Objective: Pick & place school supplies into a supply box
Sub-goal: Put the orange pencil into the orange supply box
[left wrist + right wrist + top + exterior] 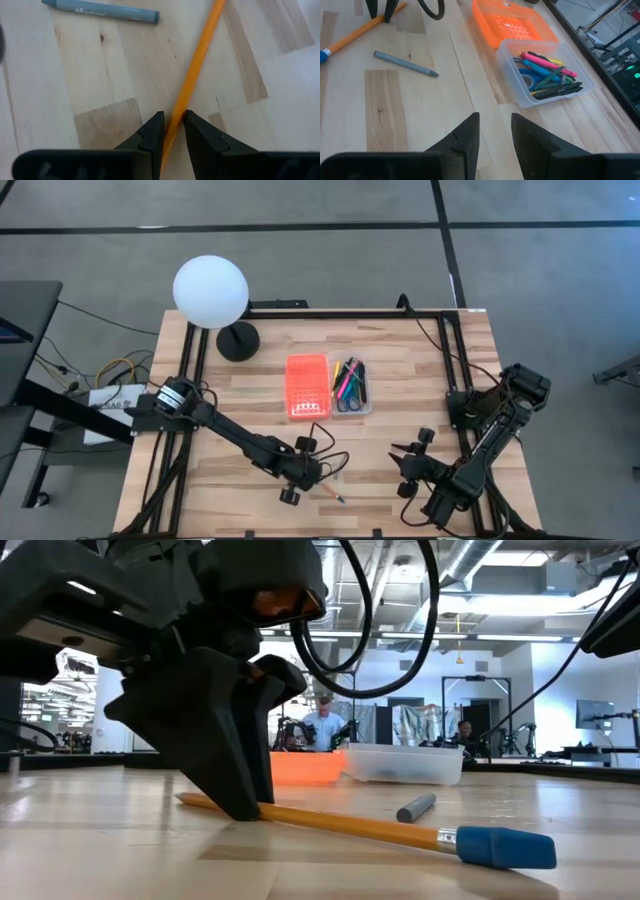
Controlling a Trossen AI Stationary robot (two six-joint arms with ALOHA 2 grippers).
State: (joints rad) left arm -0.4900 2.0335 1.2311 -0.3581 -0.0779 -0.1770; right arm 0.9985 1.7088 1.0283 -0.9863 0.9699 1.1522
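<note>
**Left gripper straddling a yellow pencil on the table**

The left gripper [173,131] stands at lower centre of the high view, its two fingers planted on either side of a yellow pencil [192,80] lying flat on the wooden table [400,360]. The jaws sit narrowly parted with the shaft between them; whether the pads already press it cannot be told. The pencil's long axis runs diagonally away from the fingers, crossing the jaw gap, and its blue cap [505,846] points toward the low camera. A grey-blue crayon [406,63] lies just beside it, apart. The right gripper [495,131] waits at lower right, jaws released and empty, farther from the pencil. The supply box [351,387], a clear tray already holding several coloured pens, sits at table centre with an orange basket [307,386] touching its left side. A white globe lamp [210,292] stands at upper left. Beyond the table, people appear in a lit workshop.
</note>
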